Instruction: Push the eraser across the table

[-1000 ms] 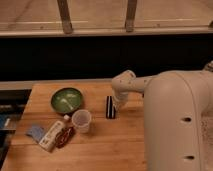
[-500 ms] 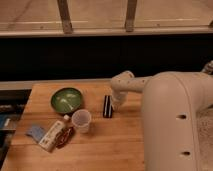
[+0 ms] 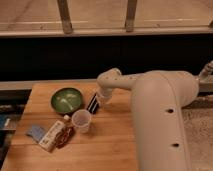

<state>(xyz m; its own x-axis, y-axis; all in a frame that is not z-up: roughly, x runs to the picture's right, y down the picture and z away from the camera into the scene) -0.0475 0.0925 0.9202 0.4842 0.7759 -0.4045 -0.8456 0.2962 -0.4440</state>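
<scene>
The eraser (image 3: 93, 103) is a small black block with a thin white stripe. It lies on the wooden table (image 3: 107, 145) just right of the green bowl and above the cup. My gripper (image 3: 101, 98) is at the end of the white arm that reaches in from the right. It sits right against the eraser's right side, low over the table.
A green bowl (image 3: 66, 100) stands left of the eraser. A translucent cup (image 3: 81, 121) stands in front of it. A white bottle (image 3: 51, 137), a dark snack wrapper (image 3: 65, 137) and a small blue pad (image 3: 35, 132) lie at the front left. The arm's white body (image 3: 160, 125) covers the table's right side.
The gripper has moved left and the eraser has slid with it, now closer to the bowl and turned slightly.
</scene>
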